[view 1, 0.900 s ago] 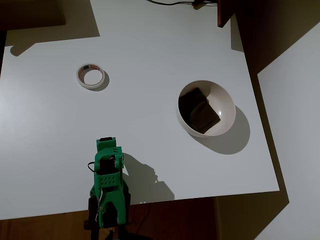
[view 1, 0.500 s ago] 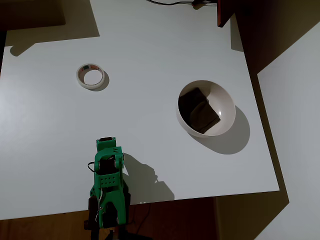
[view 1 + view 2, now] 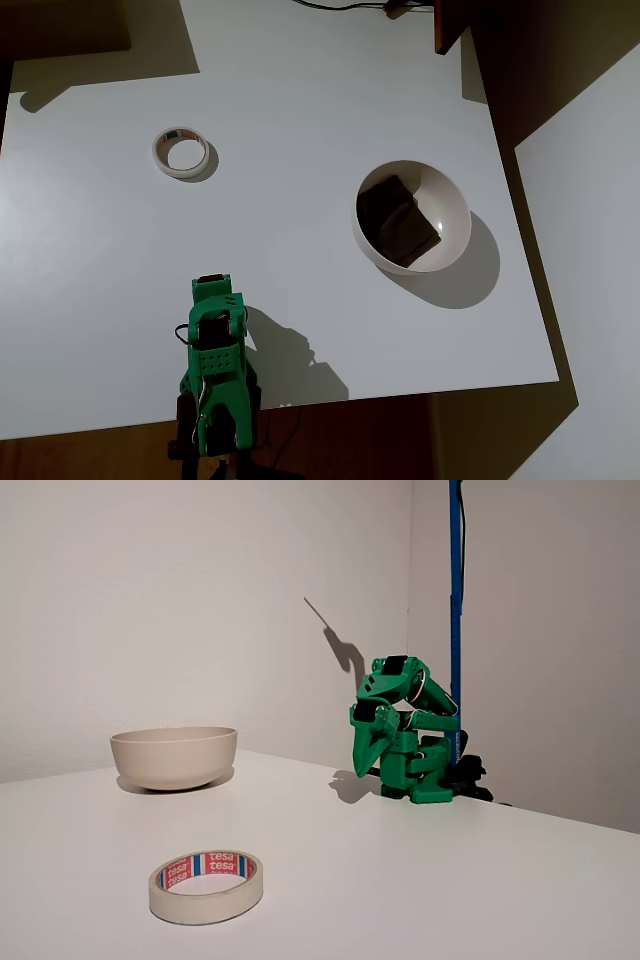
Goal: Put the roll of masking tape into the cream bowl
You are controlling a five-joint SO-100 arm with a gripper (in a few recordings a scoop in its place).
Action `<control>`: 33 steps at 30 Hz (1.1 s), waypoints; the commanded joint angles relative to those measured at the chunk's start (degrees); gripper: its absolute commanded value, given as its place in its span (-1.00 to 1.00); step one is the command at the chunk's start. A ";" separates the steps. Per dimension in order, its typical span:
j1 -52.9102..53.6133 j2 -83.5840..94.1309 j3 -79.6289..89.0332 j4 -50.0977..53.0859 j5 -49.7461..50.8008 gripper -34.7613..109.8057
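Since the roll of masking tape (image 3: 181, 153) lies flat on the white table (image 3: 300, 110) exactly where it lay in the two earlier overhead pictures, I read nothing as having changed: it is untouched, out toward the upper left in the overhead view and well apart from everything else. In the fixed view the same roll (image 3: 206, 885) sits nearest the camera, its hole facing up and the reddish print on its inner core plain to see. The cream bowl (image 3: 412, 216) stands to the right in the overhead view, and a dark blocky object (image 3: 397, 221) already lies inside it (so the tape will have to share the space). My green arm (image 3: 215, 375) has not stirred either; it is folded at the table's near edge, far from both tape and bowl. The claw (image 3: 372, 755) points down at the table in the fixed view, holding nothing, and the fingers look closed together, though I cannot tell for sure from here. By my judgement the task has not begun: the reach toward the tape comes first. The count: one roll, one bowl, one dark block, one arm.
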State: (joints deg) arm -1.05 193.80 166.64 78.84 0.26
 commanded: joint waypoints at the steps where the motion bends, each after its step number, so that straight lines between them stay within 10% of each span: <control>1: -0.44 0.53 0.18 0.62 -0.18 -0.63; 22: -3.69 -16.88 -13.36 -8.79 5.10 -0.64; 33: -6.33 -52.38 -54.49 -2.72 8.79 -0.64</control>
State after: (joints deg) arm -6.86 149.94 128.58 74.27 7.65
